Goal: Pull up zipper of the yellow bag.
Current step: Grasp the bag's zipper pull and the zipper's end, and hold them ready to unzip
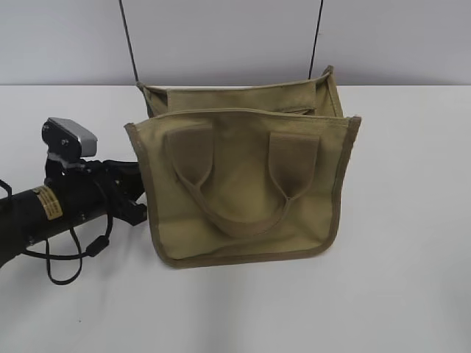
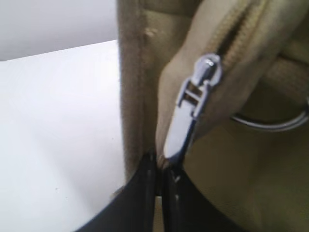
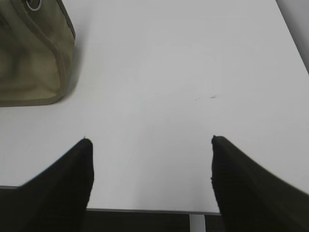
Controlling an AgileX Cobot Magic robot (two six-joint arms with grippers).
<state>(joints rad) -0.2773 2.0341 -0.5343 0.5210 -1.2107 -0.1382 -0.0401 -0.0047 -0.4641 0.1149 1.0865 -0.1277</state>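
Observation:
The yellow bag [image 1: 243, 191] stands upright on the white table, its face with two strap handles towards the exterior camera. My left gripper [image 1: 140, 197] is at the bag's left side. In the left wrist view my left gripper [image 2: 160, 166] is shut on the tip of the silver zipper pull [image 2: 193, 101]. The zipper line [image 2: 241, 34] runs up to the right in the khaki fabric [image 2: 241, 188]. My right gripper [image 3: 150, 139] is open and empty above bare table. A lower corner of the bag [image 3: 29, 58] lies to its upper left. The right gripper is out of the exterior view.
The white table [image 1: 397, 279] stretches around the bag, and its near edge [image 3: 145, 210] runs under my right gripper. A silver metal ring [image 2: 270, 123] hangs on the bag beside the zipper. Two thin dark cords [image 1: 129, 44] rise behind the bag.

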